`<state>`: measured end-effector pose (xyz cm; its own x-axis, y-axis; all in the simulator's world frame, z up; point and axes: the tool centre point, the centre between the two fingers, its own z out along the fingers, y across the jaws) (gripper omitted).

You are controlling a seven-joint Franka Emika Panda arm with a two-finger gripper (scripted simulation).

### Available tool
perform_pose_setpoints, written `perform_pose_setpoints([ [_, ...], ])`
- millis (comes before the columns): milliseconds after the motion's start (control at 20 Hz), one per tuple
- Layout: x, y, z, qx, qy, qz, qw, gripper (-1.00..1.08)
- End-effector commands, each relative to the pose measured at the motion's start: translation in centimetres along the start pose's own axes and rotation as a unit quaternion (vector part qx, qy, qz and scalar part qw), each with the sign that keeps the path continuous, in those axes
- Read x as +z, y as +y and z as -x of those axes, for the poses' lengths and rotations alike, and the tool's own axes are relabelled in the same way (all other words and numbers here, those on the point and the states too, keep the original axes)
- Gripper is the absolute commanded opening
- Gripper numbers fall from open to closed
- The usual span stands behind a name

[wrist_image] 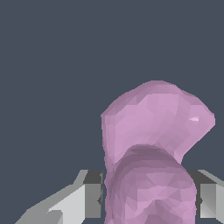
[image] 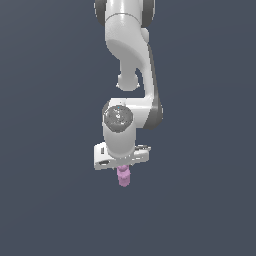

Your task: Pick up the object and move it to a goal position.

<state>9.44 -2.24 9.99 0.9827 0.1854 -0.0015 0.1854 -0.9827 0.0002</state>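
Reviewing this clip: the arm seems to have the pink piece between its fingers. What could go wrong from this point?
1. The object sticks out well past the gripper, so it may be held near one end and could pivot or slip in transit.
2. Its knobbly, rounded surface gives the fingers uneven contact, so the hold may be weaker than it looks.
3. No goal marker shows in either view, so placement can't be checked here.

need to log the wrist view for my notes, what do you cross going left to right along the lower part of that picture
Pale gripper finger → pink-purple object filling the middle between the fingers → second gripper finger at the right edge. Behind them is only plain dark background.
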Motion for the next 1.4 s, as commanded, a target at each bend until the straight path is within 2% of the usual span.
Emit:
perform_pose_setpoints([
  [0,-0.4,-1.6,-0.7,-0.001,0.001,0.000,1.0000,-1.00],
  [750,-3.6,-13.4,-6.5,-0.001,0.001,0.000,1.0000,-1.00],
  [1000,-4.2,-15.5,-7.6,-0.001,0.001,0.000,1.0000,-1.00],
  [1350,-4.6,-16.9,-8.4,-0.001,0.001,0.000,1.0000,-1.00],
])
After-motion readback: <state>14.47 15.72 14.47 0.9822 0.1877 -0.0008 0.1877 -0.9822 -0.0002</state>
